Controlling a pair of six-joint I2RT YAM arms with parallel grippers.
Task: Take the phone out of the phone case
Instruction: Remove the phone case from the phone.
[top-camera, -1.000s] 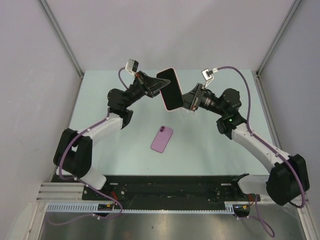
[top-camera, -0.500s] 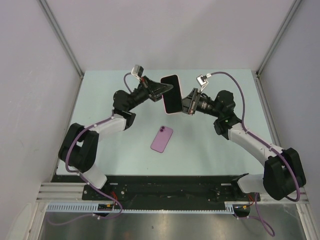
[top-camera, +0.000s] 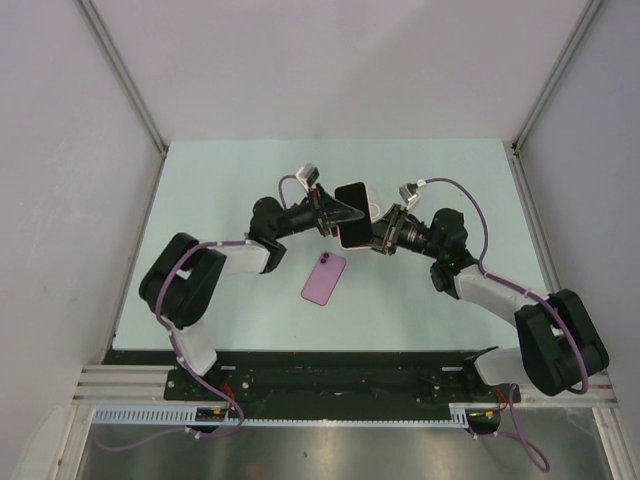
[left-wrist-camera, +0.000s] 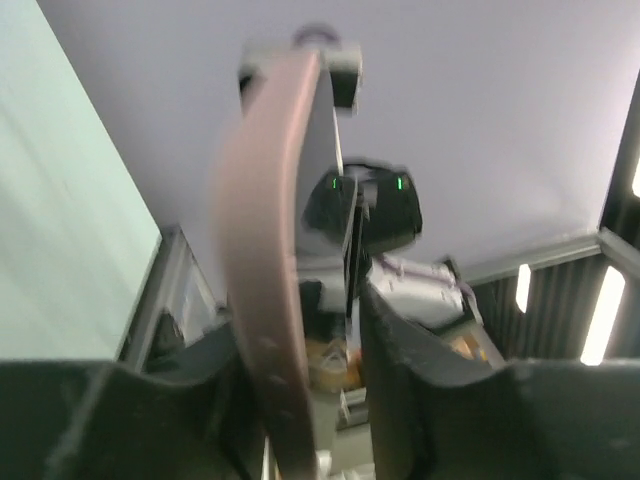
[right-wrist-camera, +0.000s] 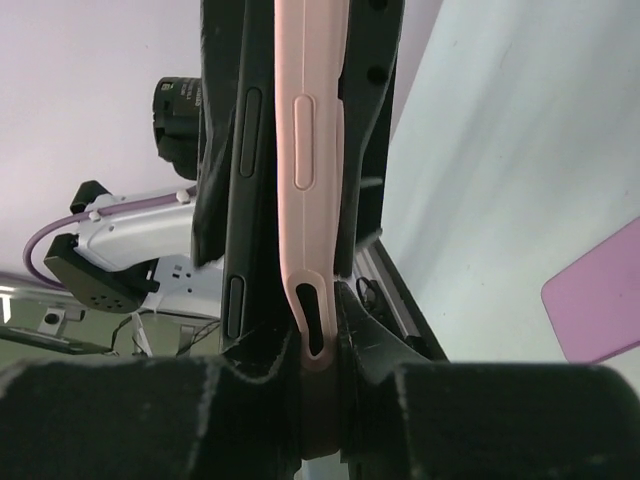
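The phone (top-camera: 350, 212), black screen up, sits in a pink case and is held in the air between both grippers above the table's middle. My left gripper (top-camera: 335, 213) is opening around its left edge; in the left wrist view the case edge (left-wrist-camera: 265, 220) and the phone's thin dark edge (left-wrist-camera: 346, 250) run between my left gripper's (left-wrist-camera: 310, 340) fingers. My right gripper (top-camera: 376, 233) is shut on the right edge; in the right wrist view the pink case (right-wrist-camera: 315, 150) is clamped in my right gripper (right-wrist-camera: 318, 350), with the black phone body (right-wrist-camera: 245, 200) standing slightly off it.
A purple phone-shaped piece with camera lenses (top-camera: 324, 278) lies flat on the pale green table (top-camera: 200, 200) just near of the held phone; it also shows in the right wrist view (right-wrist-camera: 600, 310). Grey walls stand on three sides.
Both grippers have carried the phone lower and nearer, toward the purple piece. The arms have folded in and the phone looks shorter, tilted more.
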